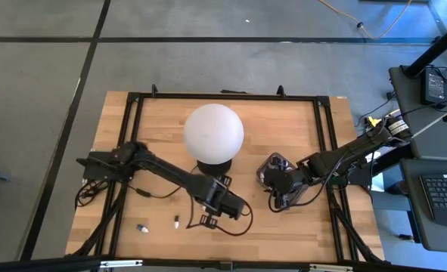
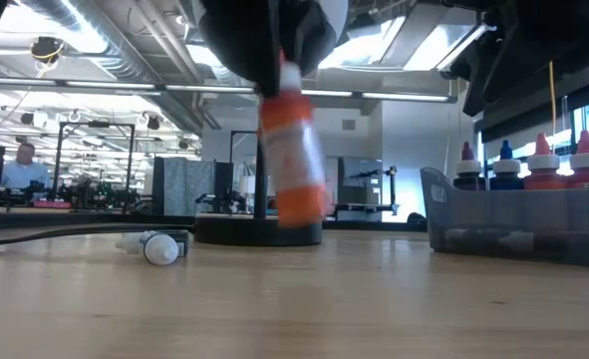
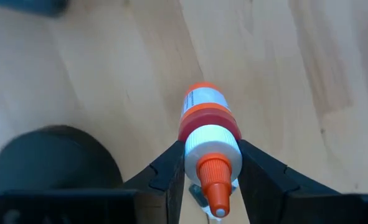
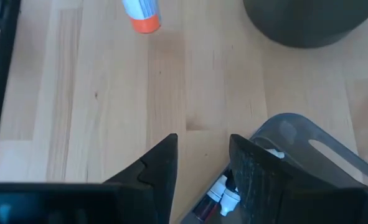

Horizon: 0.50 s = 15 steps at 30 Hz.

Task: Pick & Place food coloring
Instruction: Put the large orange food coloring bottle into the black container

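My left gripper (image 3: 212, 158) is near the table's front middle (image 1: 207, 220), shut on a small white food coloring bottle (image 3: 203, 106) with orange bands and an orange pointed tip; the low view shows this bottle (image 2: 292, 150) too. Two more tiny bottles (image 1: 142, 227) (image 1: 176, 222) lie on their sides on the wood, both showing in the low view (image 2: 160, 248). My right gripper (image 4: 202, 158) (image 1: 275, 169) is open and hovers at the near edge of the dark translucent tray (image 4: 296, 140), right of the lamp. Several bottles (image 2: 543, 165) stand upright in the tray. My left gripper pinches the bottle between its two fingers (image 3: 171, 168) at the white shoulder (image 3: 212, 143) just below the orange tip. The fingers come from above, pointing down. The bottle hangs below them, slightly tilted, its orange bottom end (image 2: 299, 209) lifted clear of the table.
The big white globe lamp (image 1: 214, 132) stands on its dark base (image 2: 259, 231) mid-table, just behind the left gripper. A black frame (image 1: 223, 97) borders the tabletop. Bare wood (image 1: 299, 227) lies along the front right.
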Motion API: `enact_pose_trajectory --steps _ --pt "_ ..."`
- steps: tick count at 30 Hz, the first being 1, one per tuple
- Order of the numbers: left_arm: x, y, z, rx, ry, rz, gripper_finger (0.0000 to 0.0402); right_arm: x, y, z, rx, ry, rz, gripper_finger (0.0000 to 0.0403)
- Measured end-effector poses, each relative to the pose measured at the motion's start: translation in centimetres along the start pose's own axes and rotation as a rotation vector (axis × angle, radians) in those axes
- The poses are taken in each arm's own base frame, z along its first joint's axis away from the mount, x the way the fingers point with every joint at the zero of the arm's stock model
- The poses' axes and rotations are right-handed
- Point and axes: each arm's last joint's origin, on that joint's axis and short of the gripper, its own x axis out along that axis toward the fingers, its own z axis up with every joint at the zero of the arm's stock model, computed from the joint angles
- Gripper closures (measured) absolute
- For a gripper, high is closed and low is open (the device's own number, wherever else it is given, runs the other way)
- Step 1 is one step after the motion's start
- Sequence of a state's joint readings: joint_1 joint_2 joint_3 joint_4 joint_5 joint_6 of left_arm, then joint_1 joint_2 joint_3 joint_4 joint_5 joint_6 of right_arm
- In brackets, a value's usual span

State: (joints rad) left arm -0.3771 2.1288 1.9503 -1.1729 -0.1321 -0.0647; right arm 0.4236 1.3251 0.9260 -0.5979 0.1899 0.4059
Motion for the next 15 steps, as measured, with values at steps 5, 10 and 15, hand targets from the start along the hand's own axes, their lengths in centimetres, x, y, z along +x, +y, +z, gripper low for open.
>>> enact_pose_trajectory --steps 5,10,15 --pt "1.6 -0.3 0.3 0.002 0.064 -0.037 0.028 0.0 0.0 0.0 -0.019 -0.001 0.0 0.0256" --pt "1.7 0.1 0.4 -0.043 0.064 -0.071 0.0277 0.1 0.0 0.0 -0.017 0.001 -0.003 0.0256" --pt "2.4 0.4 0.6 -0.064 0.058 -0.083 0.0269 0.7 0.1 -0.1 -0.021 0.019 -0.012 0.0256"
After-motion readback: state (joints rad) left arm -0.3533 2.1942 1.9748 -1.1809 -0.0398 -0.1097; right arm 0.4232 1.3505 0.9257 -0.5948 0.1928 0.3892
